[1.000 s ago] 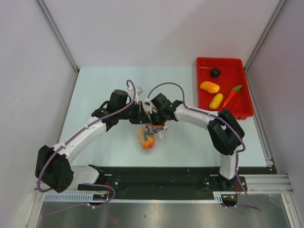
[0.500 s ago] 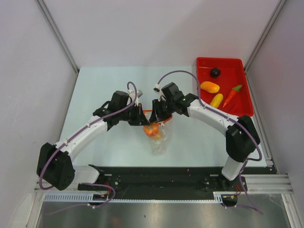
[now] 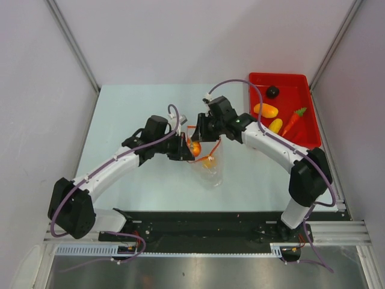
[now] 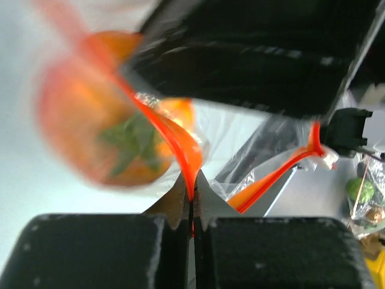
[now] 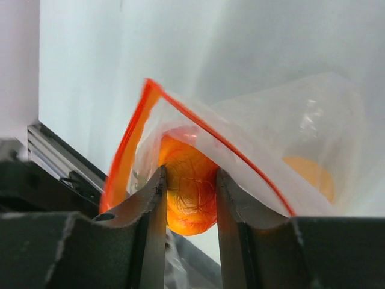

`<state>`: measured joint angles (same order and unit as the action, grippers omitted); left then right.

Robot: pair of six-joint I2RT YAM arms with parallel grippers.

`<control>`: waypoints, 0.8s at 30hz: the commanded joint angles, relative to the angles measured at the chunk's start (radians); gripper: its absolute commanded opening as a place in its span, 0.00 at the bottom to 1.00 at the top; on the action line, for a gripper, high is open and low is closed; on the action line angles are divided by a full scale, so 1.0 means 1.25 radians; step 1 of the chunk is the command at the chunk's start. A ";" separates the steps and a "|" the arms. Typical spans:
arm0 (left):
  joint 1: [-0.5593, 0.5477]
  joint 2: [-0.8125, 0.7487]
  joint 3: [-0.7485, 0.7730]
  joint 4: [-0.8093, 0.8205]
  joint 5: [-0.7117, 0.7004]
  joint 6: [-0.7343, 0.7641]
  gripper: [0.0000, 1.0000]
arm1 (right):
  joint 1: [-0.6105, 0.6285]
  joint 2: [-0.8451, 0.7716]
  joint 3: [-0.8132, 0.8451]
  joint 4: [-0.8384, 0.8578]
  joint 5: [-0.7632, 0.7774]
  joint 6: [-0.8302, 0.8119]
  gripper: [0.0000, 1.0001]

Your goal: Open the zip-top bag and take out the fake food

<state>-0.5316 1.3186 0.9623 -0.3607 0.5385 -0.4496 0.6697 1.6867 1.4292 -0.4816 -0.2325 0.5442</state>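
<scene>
The zip-top bag hangs open between both grippers above the table. My left gripper is shut on its orange-red zip strip, pinched between the jaws in the left wrist view. My right gripper is at the bag's mouth, shut on a peach-orange round fruit that fills the gap between its fingers. This fruit also shows in the top view. Another orange piece lies lower inside the bag.
A red tray stands at the back right. It holds a dark round piece, an orange oval, a yellow oval and a green-topped carrot. White walls close in the table on both sides.
The right gripper has moved up and to the side, while the left has stayed nearly in place. The bag's mouth has spread open, and the round fruit has risen to it between the right fingers.
</scene>
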 commanded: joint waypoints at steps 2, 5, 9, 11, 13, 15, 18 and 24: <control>-0.029 0.030 0.030 -0.023 0.012 0.017 0.00 | 0.066 0.075 0.139 0.005 0.062 0.087 0.00; -0.029 0.042 0.038 -0.035 -0.016 0.012 0.00 | 0.072 0.097 0.177 -0.048 0.060 0.109 0.00; -0.029 0.050 0.051 -0.043 -0.042 0.010 0.00 | 0.067 0.095 0.189 -0.115 0.087 0.149 0.00; -0.029 0.052 0.052 -0.027 -0.033 0.004 0.00 | 0.066 0.087 0.167 -0.106 0.092 0.159 0.00; -0.030 0.053 0.058 -0.022 -0.028 -0.002 0.00 | 0.061 0.089 0.157 -0.097 0.068 0.168 0.00; -0.030 0.055 0.063 -0.019 -0.022 -0.002 0.00 | 0.063 0.095 0.166 -0.114 0.076 0.166 0.00; -0.031 0.061 0.065 -0.001 -0.007 -0.021 0.00 | 0.079 0.124 0.205 -0.131 0.063 0.162 0.00; -0.028 0.051 0.062 -0.038 -0.085 -0.006 0.00 | 0.031 0.051 0.198 -0.173 0.067 0.107 0.00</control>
<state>-0.5632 1.3911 1.0080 -0.4042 0.4973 -0.4622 0.7399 1.8442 1.6711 -0.6827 -0.1360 0.7204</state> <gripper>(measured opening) 0.004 0.351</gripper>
